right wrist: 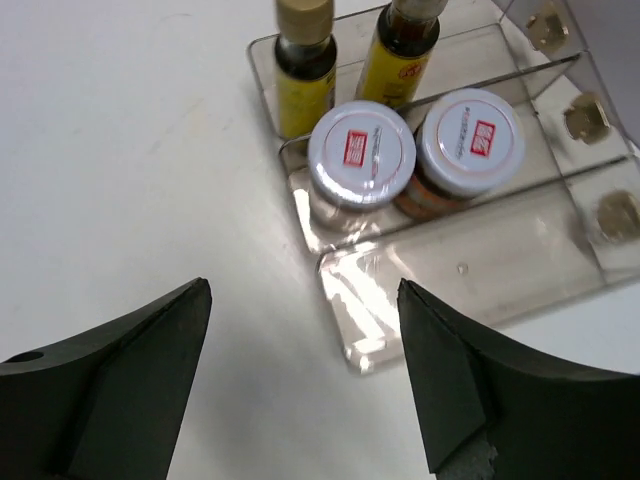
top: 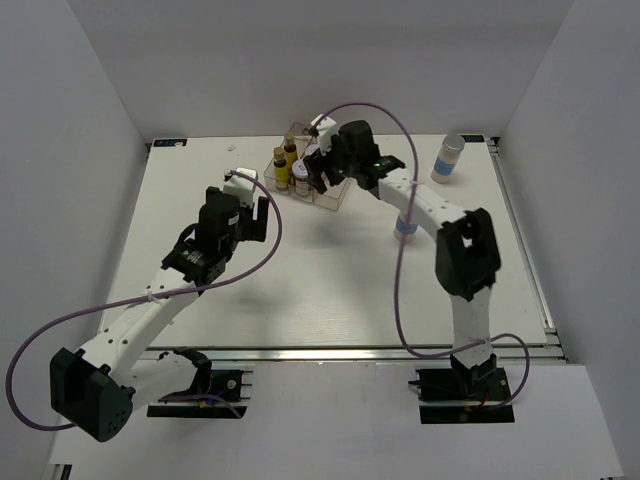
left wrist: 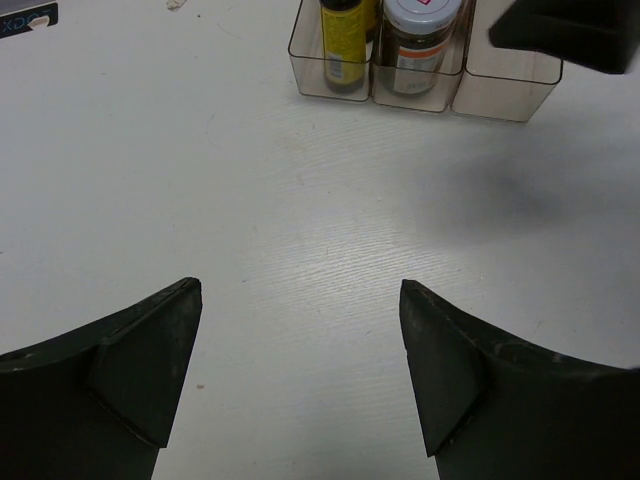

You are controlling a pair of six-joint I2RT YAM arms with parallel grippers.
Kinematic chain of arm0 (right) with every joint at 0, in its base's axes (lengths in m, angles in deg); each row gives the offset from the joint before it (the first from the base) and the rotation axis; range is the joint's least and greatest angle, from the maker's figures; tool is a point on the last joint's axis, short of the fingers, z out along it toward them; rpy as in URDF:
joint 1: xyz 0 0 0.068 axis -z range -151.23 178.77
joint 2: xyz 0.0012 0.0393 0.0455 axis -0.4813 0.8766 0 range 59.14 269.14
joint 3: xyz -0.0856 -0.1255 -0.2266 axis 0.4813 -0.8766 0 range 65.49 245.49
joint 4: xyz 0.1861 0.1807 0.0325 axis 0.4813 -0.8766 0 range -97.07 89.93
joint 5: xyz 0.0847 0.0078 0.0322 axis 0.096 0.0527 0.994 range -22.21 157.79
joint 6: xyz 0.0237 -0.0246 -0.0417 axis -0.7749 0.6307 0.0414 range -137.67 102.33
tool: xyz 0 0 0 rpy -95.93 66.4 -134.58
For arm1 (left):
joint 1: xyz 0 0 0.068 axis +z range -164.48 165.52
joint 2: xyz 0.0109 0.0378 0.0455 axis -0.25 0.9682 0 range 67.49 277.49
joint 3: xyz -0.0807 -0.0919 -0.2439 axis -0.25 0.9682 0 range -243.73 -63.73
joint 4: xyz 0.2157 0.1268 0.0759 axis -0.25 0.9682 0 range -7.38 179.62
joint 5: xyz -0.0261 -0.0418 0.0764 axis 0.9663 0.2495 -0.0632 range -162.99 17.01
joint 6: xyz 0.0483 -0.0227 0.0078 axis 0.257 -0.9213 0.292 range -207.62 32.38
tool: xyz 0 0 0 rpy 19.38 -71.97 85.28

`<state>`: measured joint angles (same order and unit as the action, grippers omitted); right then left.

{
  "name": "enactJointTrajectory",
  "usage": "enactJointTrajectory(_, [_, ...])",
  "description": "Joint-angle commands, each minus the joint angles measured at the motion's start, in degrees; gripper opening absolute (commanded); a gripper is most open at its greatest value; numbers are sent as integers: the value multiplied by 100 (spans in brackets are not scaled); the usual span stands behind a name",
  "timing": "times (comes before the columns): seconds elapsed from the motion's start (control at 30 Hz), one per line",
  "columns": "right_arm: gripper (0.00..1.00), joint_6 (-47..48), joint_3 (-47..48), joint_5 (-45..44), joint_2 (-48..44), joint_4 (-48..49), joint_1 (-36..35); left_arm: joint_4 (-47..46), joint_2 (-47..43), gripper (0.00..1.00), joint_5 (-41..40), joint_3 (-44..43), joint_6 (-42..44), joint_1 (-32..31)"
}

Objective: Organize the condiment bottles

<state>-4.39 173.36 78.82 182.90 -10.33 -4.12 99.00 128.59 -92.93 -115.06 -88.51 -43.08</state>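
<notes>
A clear three-compartment tray (top: pixel 328 196) stands at the back centre. Its left compartment holds two slim yellow bottles (right wrist: pixel 305 65) (right wrist: pixel 405 50). The middle one holds two brown jars with white lids (right wrist: pixel 361 152) (right wrist: pixel 470 140). The right compartment (right wrist: pixel 490 265) holds nothing. My right gripper (top: pixel 322 180) hovers open above the tray's near end, open and empty in its wrist view (right wrist: pixel 305 290). One white cylinder with a blue band (top: pixel 449 158) stands at the back right. Another (top: pixel 404 228) is partly hidden under my right arm. My left gripper (left wrist: pixel 300 290) is open and empty, short of the tray (left wrist: pixel 505 90).
White walls close in the table on the left, the back and the right. The right arm's forearm (top: pixel 425 205) crosses the table over the nearer white cylinder. A metal rail (top: pixel 350 352) runs along the front edge.
</notes>
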Motion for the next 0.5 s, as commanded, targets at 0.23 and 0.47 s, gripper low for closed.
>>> enactJointTrajectory(0.23, [89, -537, -2761, -407, -3954, -28, 299, -337, -546, 38, 1378, 211, 80, 30])
enactJointTrajectory(0.47, [87, -1406, -3588, 416, -5001, -723, 2152, -785, -819, 13, 2907, 439, 229, 30])
